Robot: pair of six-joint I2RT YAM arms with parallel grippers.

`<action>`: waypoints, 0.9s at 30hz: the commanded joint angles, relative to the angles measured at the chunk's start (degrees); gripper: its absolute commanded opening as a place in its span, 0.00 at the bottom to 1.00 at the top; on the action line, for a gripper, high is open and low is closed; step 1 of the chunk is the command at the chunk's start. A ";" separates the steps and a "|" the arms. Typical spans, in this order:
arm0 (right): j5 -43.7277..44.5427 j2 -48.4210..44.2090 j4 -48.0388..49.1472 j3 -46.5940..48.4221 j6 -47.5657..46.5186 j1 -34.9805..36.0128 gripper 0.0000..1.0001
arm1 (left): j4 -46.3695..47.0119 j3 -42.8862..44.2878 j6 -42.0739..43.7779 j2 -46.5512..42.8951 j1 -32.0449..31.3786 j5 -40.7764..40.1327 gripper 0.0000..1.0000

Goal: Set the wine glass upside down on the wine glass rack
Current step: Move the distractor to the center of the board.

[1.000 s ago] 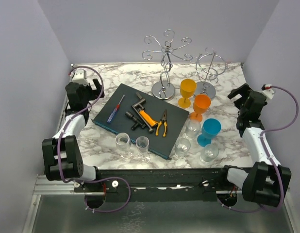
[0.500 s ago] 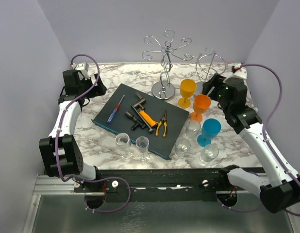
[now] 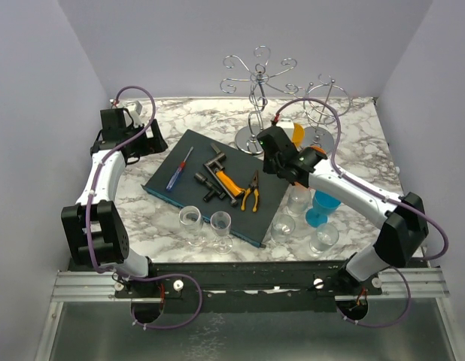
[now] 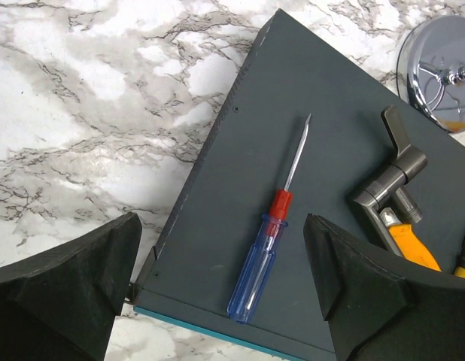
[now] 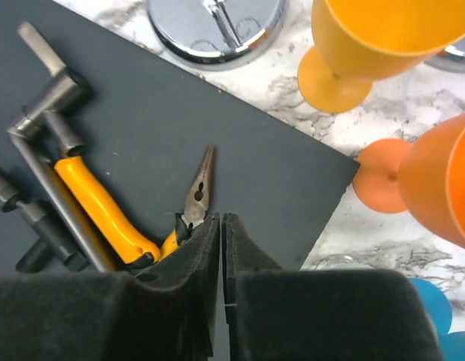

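Observation:
The chrome wine glass rack (image 3: 256, 74) with curled arms stands at the back on a round base (image 5: 215, 26). Several clear wine glasses (image 3: 220, 224) stand upright near the front edge. Yellow (image 5: 368, 37), orange (image 5: 443, 180) and blue (image 3: 323, 201) goblets stand to the right of the mat. My right gripper (image 3: 275, 148) (image 5: 221, 226) hovers over the dark mat's right part beside the pliers (image 5: 195, 199), its jaws shut with nothing between them. My left gripper (image 3: 147, 140) (image 4: 221, 256) is open above the marble left of the mat, pointing toward a blue-handled screwdriver (image 4: 266, 252) without touching it.
A dark mat (image 3: 217, 184) lies mid-table, carrying the screwdriver, grey socket wrenches (image 3: 214, 171), a yellow-handled tool and the pliers. A second chrome wire stand (image 3: 325, 105) is at the back right. Grey walls enclose the marble table (image 3: 353, 150) on three sides.
My right arm swung from the right edge in over the mat's right part and its jaws closed. My left arm shifted slightly toward the mat, still open.

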 commanded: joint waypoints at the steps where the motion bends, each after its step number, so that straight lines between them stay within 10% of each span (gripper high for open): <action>1: -0.82 2.78 -3.34 -0.32 4.04 -0.21 0.08 | -2.46 2.36 1.68 -0.14 0.34 0.38 0.97; 27: -1.09 11.21 -9.23 -9.74 13.13 -0.38 0.00 | -5.15 1.65 7.80 0.16 0.26 -0.11 0.96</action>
